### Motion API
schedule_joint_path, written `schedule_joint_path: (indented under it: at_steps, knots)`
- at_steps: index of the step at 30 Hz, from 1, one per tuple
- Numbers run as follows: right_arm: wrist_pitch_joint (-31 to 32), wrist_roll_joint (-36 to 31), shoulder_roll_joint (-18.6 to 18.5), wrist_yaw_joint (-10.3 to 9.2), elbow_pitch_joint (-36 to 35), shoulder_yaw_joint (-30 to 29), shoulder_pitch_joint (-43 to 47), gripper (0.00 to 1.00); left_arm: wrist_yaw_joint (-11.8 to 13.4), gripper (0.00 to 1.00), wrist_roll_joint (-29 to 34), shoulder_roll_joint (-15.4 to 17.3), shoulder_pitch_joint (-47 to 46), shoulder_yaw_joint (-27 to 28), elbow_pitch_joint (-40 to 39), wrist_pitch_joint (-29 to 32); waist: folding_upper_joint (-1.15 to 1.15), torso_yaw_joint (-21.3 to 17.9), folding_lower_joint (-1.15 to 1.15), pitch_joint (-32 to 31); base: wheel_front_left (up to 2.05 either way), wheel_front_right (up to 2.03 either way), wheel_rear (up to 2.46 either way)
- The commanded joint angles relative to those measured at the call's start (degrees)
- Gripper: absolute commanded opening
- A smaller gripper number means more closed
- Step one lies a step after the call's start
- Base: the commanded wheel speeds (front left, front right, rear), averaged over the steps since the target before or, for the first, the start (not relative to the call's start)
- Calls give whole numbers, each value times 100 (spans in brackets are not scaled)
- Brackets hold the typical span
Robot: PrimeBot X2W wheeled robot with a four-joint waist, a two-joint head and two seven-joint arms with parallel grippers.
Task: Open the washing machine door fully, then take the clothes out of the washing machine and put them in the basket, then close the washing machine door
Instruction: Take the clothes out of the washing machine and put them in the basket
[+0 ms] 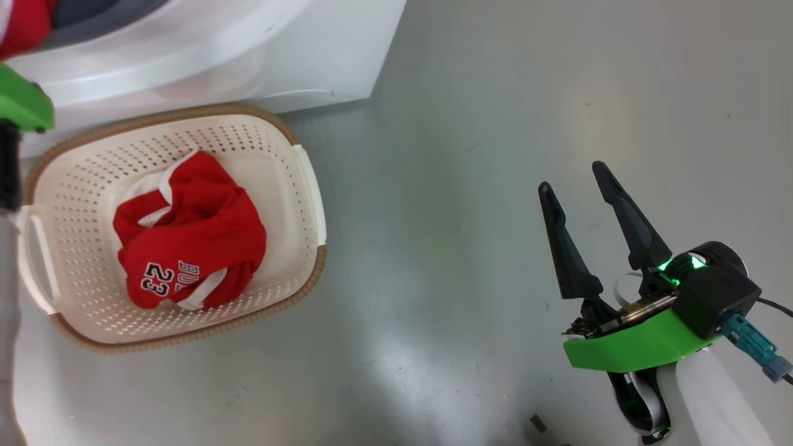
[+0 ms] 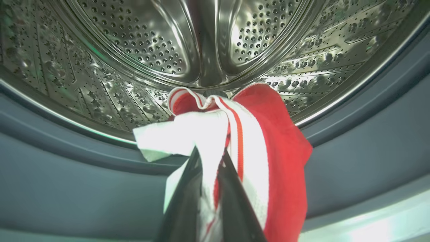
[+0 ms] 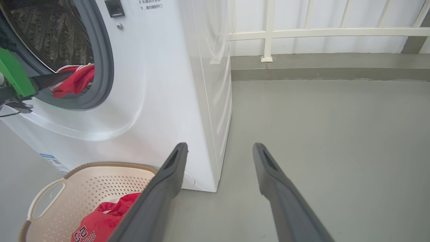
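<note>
The left gripper (image 2: 210,152) is closed on a red jersey (image 2: 278,134). Its white-trimmed edge is pinched between the two dark fingers at the mouth of the steel drum (image 2: 134,43). The garment is draped across the grey-blue rubber seal (image 2: 67,174), at the lower edge of the opening of the washing machine (image 3: 161,84).

A second jersey (image 1: 192,241), marked 23, is crumpled inside the cream perforated basket (image 1: 272,155). The basket is set on the floor (image 1: 495,124) just in front of the machine, its brown rim close to the white front panel.

The right gripper (image 1: 572,176) is held open and empty above bare floor, well apart from the basket, with its fingers spread wide.

The floor is smooth, grey and glossy; soft patches of reflected light and a few small dark specks are seen on it. In the right wrist view a low grey kerb (image 3: 336,67) is seen running along the far side of the room. A white railing (image 3: 302,32) is fixed on the kerb, and pale panelling is seen behind it.

A blue label sticker (image 3: 50,159) is stuck low on the machine's front. A black latch socket (image 3: 115,7) is set beside the opening, with small printed text next to it, too small to be read.
</note>
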Motion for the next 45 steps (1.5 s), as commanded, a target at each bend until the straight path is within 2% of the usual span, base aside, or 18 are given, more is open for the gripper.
schedule_joint_path:
  at_steps: [1,7,12,22,39,45]
  knots:
    - [-36,45,-36,36,-107,81,40,100,-29,0,-12,241,185,118,-214,-62,0,46,0,-47,0,0,0]
    - [-36,18,-36,36,-149,45,40,100,21,0,-24,168,930,352,-1306,-90,0,165,0,-172,0,0,0]
    - [-36,-7,-36,36,-159,14,82,100,96,0,-1,-33,1711,552,-2259,-91,0,255,0,-351,0,0,0]
    - [-36,-83,-36,36,-155,-56,200,100,249,0,116,-455,2976,634,-3599,-92,0,432,0,-792,0,0,0]
    - [-36,-132,-36,36,-87,-161,497,100,456,0,133,-869,4405,359,-4627,-74,0,646,0,-1632,0,0,0]
    - [-36,-159,-36,36,-68,-182,624,100,511,0,167,-920,4742,243,-4958,-35,0,723,0,-1889,0,0,0]
